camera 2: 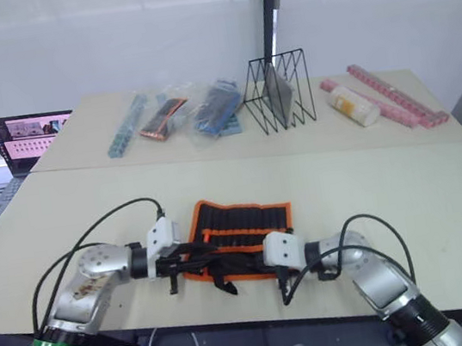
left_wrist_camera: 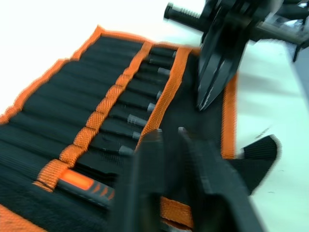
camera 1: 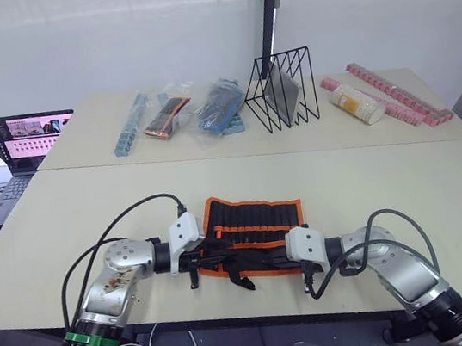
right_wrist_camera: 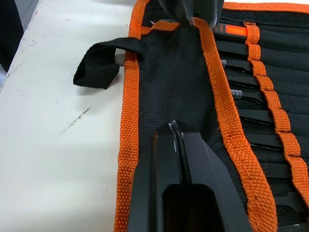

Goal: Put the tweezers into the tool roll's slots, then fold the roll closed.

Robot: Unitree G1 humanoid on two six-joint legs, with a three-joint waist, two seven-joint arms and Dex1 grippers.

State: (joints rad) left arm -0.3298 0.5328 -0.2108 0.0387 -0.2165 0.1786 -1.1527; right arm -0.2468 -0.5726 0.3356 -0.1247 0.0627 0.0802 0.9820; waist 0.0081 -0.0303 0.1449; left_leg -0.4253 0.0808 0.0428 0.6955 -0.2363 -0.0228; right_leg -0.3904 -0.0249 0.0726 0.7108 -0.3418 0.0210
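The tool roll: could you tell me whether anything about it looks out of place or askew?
Nothing stands out. The tool roll lies open and flat on the table, tweezers tucked in the slots, and its short strap trails loose off the near edge.

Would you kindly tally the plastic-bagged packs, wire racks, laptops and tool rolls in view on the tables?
Bagged packs: 2
Wire rack: 1
Laptop: 1
Tool roll: 1
Total: 5
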